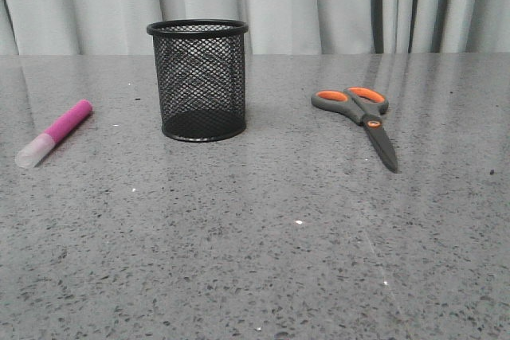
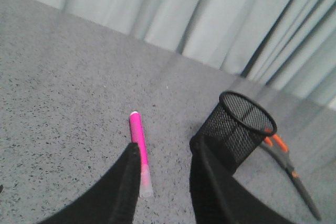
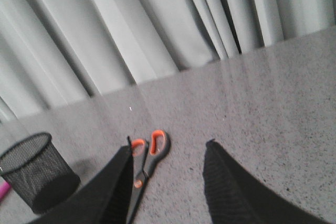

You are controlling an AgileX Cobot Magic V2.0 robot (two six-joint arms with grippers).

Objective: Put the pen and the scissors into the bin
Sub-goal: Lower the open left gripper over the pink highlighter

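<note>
Both my hands hang released above the speckled grey stone surface (image 1: 263, 260).

The black wire-mesh bin (image 1: 198, 80) stands upright, far centre. The smooth magenta pen (image 1: 54, 134) with its frosted cap lies left; the grey, orange-lined scissors (image 1: 363, 117) lie flat right. My left hand (image 2: 163, 182) and right hand (image 3: 168, 182) grasp nothing.

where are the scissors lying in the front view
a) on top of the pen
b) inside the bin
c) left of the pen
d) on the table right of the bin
d: the scissors lie flat on the table to the right of the bin, blades closed and pointing toward the camera, while the pen lies on the bin's other side.
</note>
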